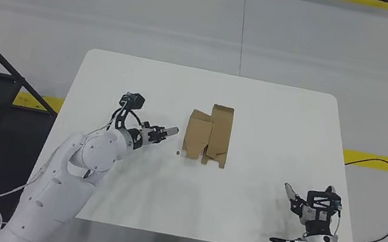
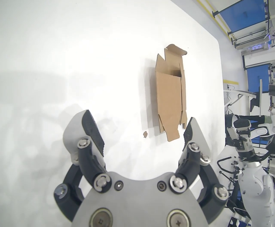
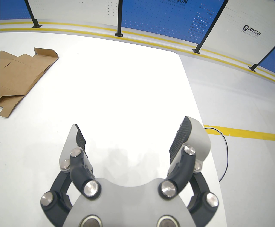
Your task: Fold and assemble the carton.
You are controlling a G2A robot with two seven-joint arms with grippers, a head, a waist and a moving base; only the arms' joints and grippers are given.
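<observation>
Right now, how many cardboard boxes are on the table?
1. The cardboard box lies near the middle of the table, just ahead of the open left claw. The right claw is far off, near the table's edge. A tiny brown scrap lies beside the box.

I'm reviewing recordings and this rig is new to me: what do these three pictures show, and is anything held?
A two-armed robot stands at a white table. One picture looks down from above its arms; the other two come from a camera on each wrist. An unassembled brown cardboard carton lies mid-table. The left gripper points at it from close by, fingers open, holding nothing. The right gripper is at the table's near edge, apart from the carton, also open and empty.
</observation>
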